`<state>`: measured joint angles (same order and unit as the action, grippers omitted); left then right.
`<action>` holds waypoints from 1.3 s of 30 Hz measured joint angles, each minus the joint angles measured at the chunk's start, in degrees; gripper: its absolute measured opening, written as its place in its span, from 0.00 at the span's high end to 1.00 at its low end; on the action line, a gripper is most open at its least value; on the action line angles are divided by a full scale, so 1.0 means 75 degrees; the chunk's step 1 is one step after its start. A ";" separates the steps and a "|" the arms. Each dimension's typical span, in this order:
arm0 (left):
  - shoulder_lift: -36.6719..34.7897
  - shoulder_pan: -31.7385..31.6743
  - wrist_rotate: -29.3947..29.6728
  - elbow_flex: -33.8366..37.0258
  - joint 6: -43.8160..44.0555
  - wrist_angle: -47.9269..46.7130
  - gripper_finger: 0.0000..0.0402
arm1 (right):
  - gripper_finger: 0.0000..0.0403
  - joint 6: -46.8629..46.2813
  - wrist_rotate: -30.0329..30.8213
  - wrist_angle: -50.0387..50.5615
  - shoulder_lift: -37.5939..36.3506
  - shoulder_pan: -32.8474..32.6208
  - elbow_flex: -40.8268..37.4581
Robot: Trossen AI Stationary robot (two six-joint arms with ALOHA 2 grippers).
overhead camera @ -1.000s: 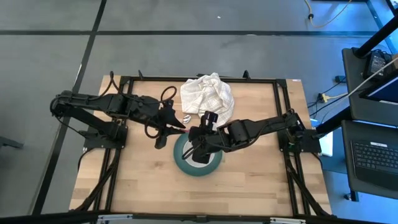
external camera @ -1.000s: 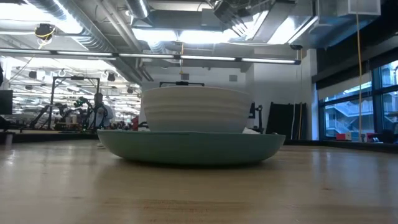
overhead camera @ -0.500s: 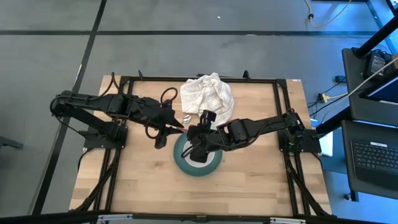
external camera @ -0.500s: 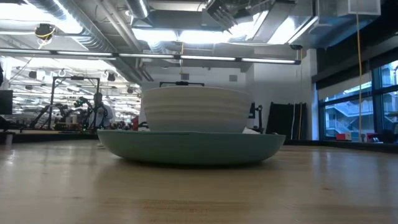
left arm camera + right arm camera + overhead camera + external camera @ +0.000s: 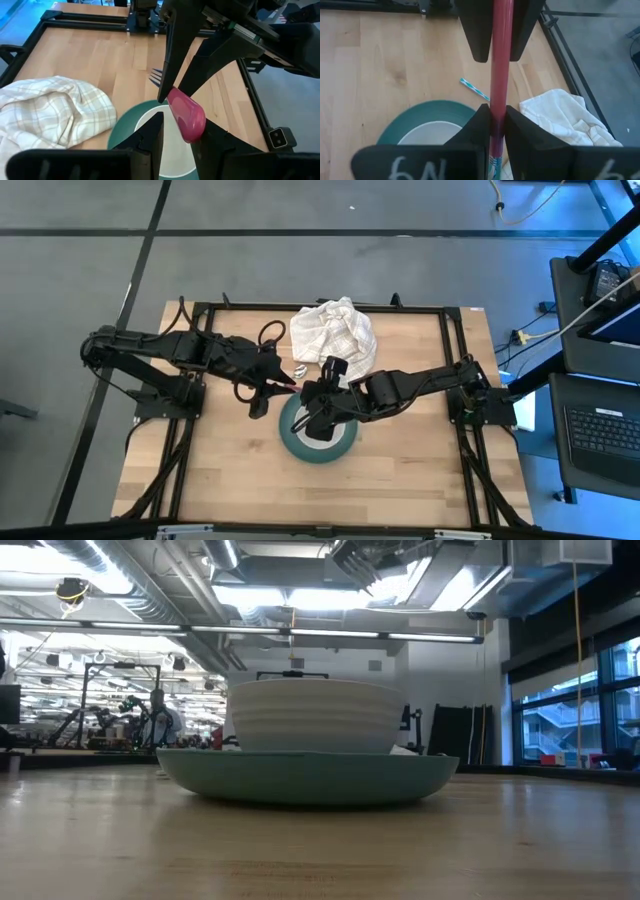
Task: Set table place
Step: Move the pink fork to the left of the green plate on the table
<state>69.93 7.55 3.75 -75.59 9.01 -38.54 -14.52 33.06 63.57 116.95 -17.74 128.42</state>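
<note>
The red-handled fork (image 5: 500, 55) is held in the air between both grippers, over the far left rim of the teal plate (image 5: 290, 442). My left gripper (image 5: 283, 383) reaches in from the left and my right gripper (image 5: 312, 402) from the right, tip to tip. Only the right is shut on the fork. The fork's tines (image 5: 156, 76) show past the right fingers. The white bowl (image 5: 315, 715) sits in the plate (image 5: 305, 775). A small slim spoon (image 5: 474, 89) lies on the table beside the plate. My left gripper has the free end of the fork's red handle (image 5: 189, 120) between its two part-open fingers. It comes roughly level from the table's left, its fingers along the handle. The fork is lifted clear. My right gripper pinches the red handle (image 5: 496, 107) between its two fingers, nearer the tines than the left gripper. It comes from the table's right, its fingers along the handle. The handle runs straight on from them into the left fingers (image 5: 475, 30), clear of plate and table.
The crumpled white checked cloth (image 5: 332, 330) lies at the table's far middle, just behind the grippers. Black frame rails (image 5: 452, 360) run along the table's edges. Bare wood lies on the near half of the table (image 5: 330, 495).
My right gripper has moved a little toward the far left, closer to my left gripper, and then kept still. Plate and bowl have not moved.
</note>
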 joint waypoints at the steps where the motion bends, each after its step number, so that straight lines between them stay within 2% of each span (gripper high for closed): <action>1: 0.0000 0.0003 0.0000 0.0001 -0.0002 0.0000 0.79 | 0.90 -0.0003 0.0000 0.0000 0.0000 0.0000 0.0000; 24: 0.0000 0.0000 0.0000 0.0008 -0.0023 0.0262 0.79 | 0.89 0.0000 0.0000 -0.0006 -0.0006 0.0000 0.0003; 27: 0.0000 0.0000 0.0000 0.0008 -0.0025 0.0265 0.81 | 0.89 0.0000 0.0002 -0.0006 -0.0006 0.0000 0.0003; 33: 0.0000 0.0000 0.0034 0.0008 -0.0138 0.0259 0.93 | 0.89 -0.0039 -0.0035 -0.0003 -0.0006 0.0003 0.0003; 39: 0.0000 0.0000 0.0030 0.0008 -0.0133 0.0259 0.94 | 0.88 -0.0064 -0.0032 -0.0024 -0.0006 0.0003 0.0006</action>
<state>69.93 7.55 3.98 -75.53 8.01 -36.60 -15.00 32.82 63.39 116.90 -17.72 128.46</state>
